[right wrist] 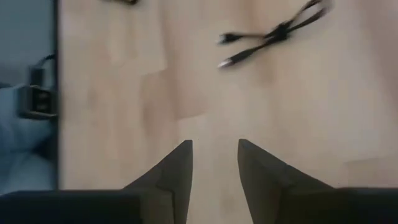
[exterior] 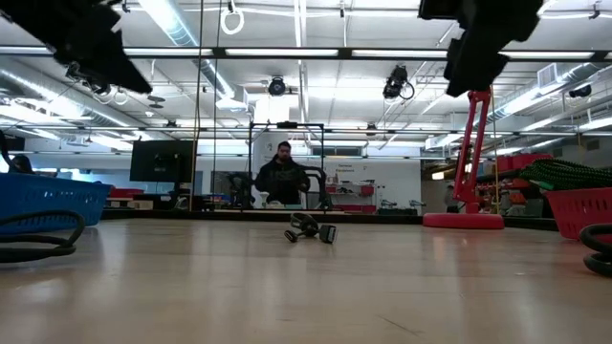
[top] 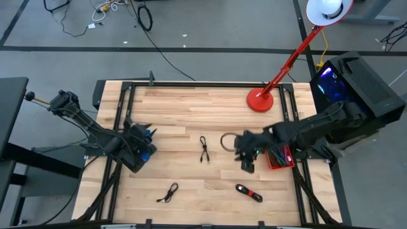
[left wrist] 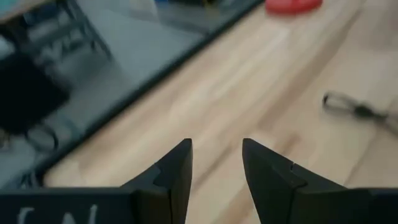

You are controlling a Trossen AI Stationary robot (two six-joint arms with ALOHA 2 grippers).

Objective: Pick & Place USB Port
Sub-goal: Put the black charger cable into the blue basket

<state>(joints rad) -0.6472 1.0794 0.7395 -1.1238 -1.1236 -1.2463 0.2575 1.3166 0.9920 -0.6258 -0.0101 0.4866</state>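
Observation:
Several black USB cables lie flat on the wooden table: one bundled at the centre (top: 204, 149), one near the front edge (top: 168, 192), and a black and red one (top: 249, 193). My right gripper (top: 245, 162) hovers open above the table, right of centre; its wrist view shows a cable (right wrist: 273, 34) ahead of the open fingers (right wrist: 214, 155). My left gripper (top: 143, 149) is open at the table's left, by the blue basket (exterior: 48, 201), and its fingers (left wrist: 217, 155) are over bare wood with nothing between them.
A red basket (top: 280, 157) full of cables sits at the right edge under my right arm. A red lamp base (top: 259, 100) stands at the far right, its arm slanting up. A person (exterior: 282, 177) is in the room beyond the table. Bare wood lies between the cables.

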